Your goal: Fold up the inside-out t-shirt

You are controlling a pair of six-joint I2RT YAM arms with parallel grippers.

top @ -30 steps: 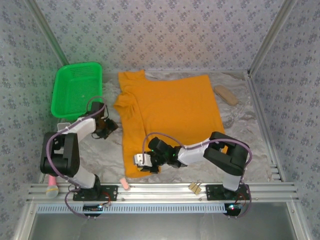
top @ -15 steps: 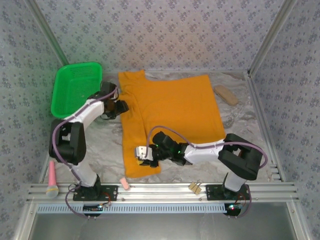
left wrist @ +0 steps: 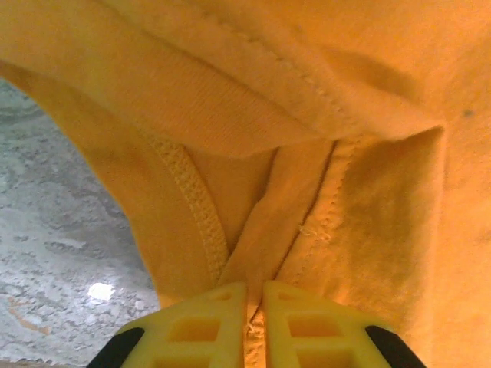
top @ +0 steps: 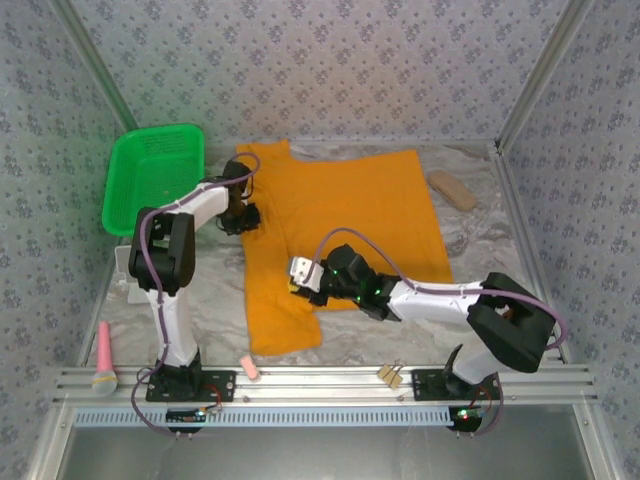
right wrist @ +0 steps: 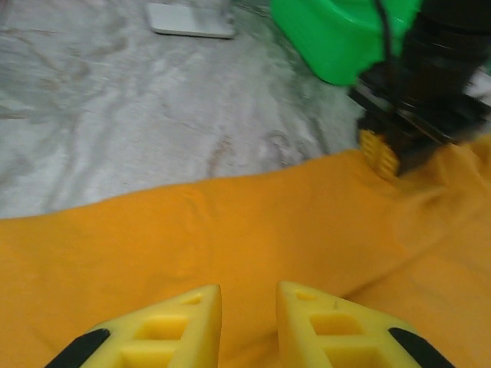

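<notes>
The inside-out t-shirt [top: 350, 215] is orange-yellow and lies spread flat on the marbled table, its hem toward the right. My left gripper [top: 243, 216] is at the shirt's neckline. In the left wrist view its yellow fingers [left wrist: 201, 322] are shut on a pinched fold of the t-shirt [left wrist: 360, 92] beside a stitched seam. My right gripper [top: 302, 276] hovers over the shirt's lower left part. In the right wrist view my right gripper [right wrist: 249, 307] is open above the t-shirt [right wrist: 153, 245], with nothing between its fingers. The left gripper [right wrist: 383, 153] shows ahead.
A green plastic basket [top: 155, 175] stands at the back left, next to the left gripper. A tan oblong object [top: 453, 190] lies right of the shirt. A pink microphone-like item [top: 103, 355], a small pink piece [top: 250, 368] and a clip [top: 390, 376] sit near the front rail.
The left gripper moved from the bare table by the basket onto the neckline and shut on it. The right gripper let go of the front sleeve, opened and moved farther back over the shirt.
</notes>
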